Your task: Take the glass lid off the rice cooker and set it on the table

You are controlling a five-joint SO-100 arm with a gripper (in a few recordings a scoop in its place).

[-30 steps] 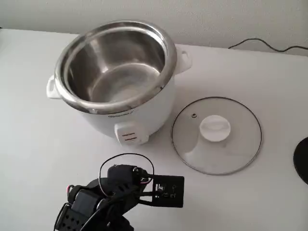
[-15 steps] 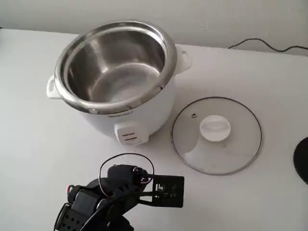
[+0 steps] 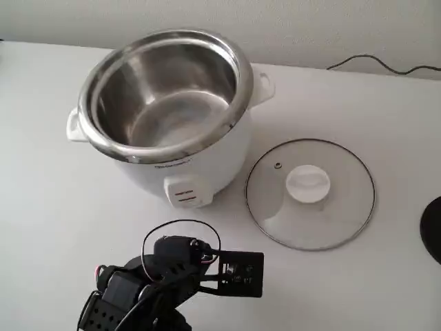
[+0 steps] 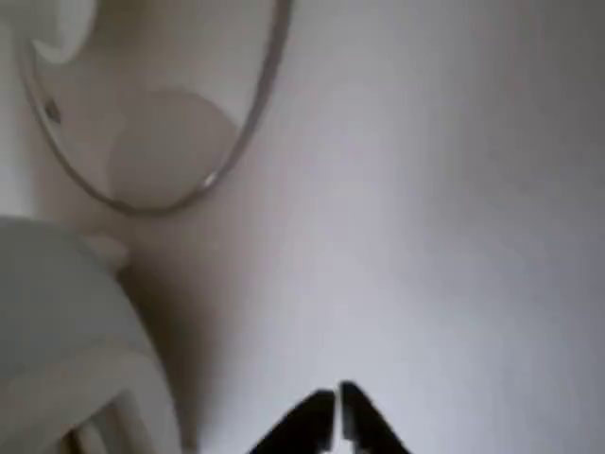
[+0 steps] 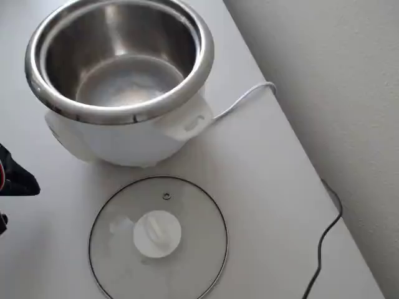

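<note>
The glass lid [image 3: 310, 194] lies flat on the table [image 3: 372, 103], knob up, to the right of the rice cooker [image 3: 169, 103] in the fixed view. The cooker stands uncovered with its steel inner pot showing. From overhead, the lid [image 5: 159, 240] rests to the right of the cooker [image 5: 118, 68]. My arm [image 3: 172, 279] is folded low at the front edge, away from both. In the wrist view my gripper [image 4: 337, 421] is shut on nothing above bare table. The lid's rim [image 4: 161, 142] is at top left and the cooker's side [image 4: 66, 331] at lower left.
A dark cable [image 3: 386, 65] runs along the table's back right. A black round object [image 3: 433, 231] is cut off by the right edge. The cooker's white cord [image 5: 240, 103] trails toward the table edge by the wall [image 5: 324, 75].
</note>
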